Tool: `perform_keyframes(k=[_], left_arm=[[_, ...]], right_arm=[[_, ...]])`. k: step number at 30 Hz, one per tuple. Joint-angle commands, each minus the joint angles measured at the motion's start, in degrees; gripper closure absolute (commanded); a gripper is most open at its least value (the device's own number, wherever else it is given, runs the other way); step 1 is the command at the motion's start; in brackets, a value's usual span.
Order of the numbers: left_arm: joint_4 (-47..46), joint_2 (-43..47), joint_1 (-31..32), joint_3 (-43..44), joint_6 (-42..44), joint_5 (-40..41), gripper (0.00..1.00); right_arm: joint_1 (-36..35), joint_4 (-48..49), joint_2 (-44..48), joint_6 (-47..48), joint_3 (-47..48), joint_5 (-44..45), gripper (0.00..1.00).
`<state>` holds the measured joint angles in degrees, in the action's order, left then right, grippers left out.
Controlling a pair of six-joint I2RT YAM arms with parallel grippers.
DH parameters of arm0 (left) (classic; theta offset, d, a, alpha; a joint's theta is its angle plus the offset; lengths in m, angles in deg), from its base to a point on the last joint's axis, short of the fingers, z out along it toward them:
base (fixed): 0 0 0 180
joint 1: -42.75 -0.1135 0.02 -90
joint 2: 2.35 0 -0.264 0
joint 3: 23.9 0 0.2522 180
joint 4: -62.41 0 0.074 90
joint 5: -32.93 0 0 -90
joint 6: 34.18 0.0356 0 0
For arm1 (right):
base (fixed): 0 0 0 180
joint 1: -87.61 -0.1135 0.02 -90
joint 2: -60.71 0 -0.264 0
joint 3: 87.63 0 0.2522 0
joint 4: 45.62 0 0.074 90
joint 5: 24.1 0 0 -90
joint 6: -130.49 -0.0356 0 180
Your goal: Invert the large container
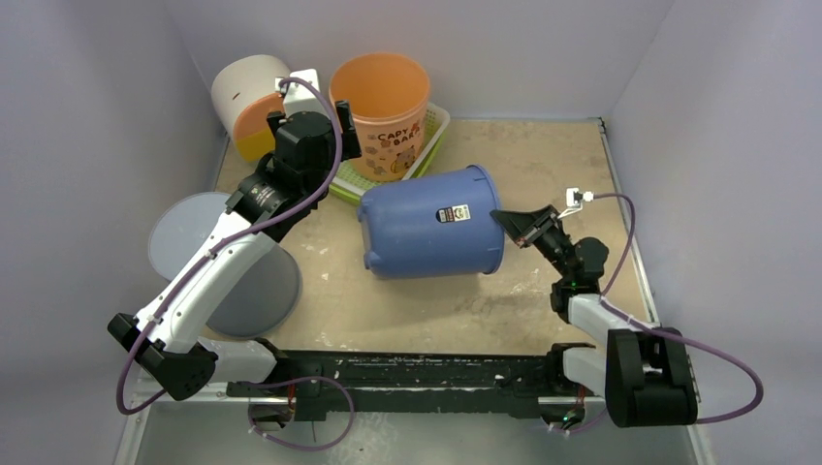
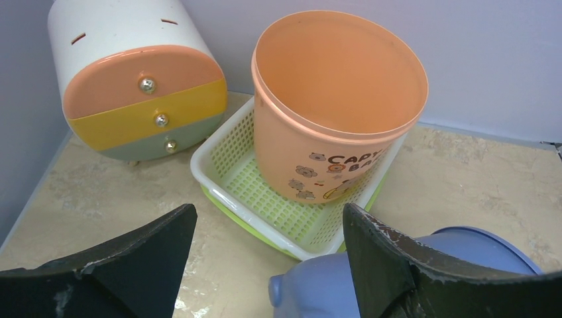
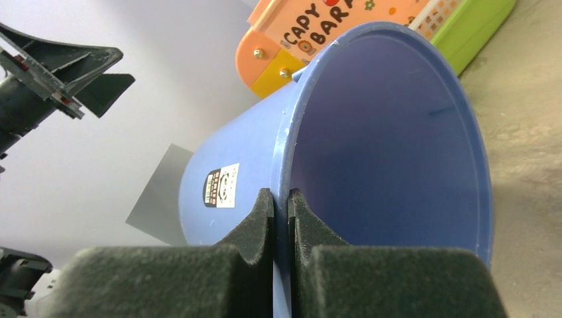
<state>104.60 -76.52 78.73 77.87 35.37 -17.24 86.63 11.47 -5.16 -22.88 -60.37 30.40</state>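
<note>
Right wrist shows right gripper (image 3: 281, 200) clamped on rim of sideways blue bucket (image 3: 391, 146), left gripper (image 2: 269, 215) gaping

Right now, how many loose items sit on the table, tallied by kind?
Buckets: 3 (blue bucket, orange bucket, upside-down grey bucket)
Drawer unit: 1
Basket stack: 1
Total: 5

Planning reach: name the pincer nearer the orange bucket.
Left. Left pincer hovers open beside the orange bucket; right pincer clamps the rim of the blue container, farther off.
</note>
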Motion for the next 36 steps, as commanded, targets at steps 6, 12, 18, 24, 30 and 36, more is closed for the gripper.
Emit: perform_keyframes(k=[6, 12, 18, 24, 30, 36], left_arm=[[-0.9, 1.6, -0.4, -0.4, -0.3, 0.2, 0.22], [-1.2, 1.9, -0.4, -1.9, -0.2, 0.7, 0.22], [-1.9, 2.1, -0.4, -3.5, 0.1, 1.1, 0.22], [-3.7, 1.0, -0.4, -5.8, -0.3, 0.4, 0.22], [-3.9, 0.0, -0.4, -5.7, -0.3, 0.0, 0.22], [-3.8, 0.2, -0.4, -5.9, -0.4, 0.2, 0.22]], right_arm=[[6.4, -22.7, 3.2, 5.7, -5.3, 9.5, 1.0], [9.3, -23.2, 0.5, 6.3, -4.8, 11.1, 1.0], [11.0, -24.4, -0.5, 7.5, -4.5, 13.9, 1.0], [13.3, -29.4, 1.0, 9.2, -3.4, 18.0, 1.0], [13.9, -34.1, 2.8, 11.3, -1.2, 21.8, 1.0], [14.1, -35.7, 3.6, 12.4, -0.1, 23.8, 0.97]])
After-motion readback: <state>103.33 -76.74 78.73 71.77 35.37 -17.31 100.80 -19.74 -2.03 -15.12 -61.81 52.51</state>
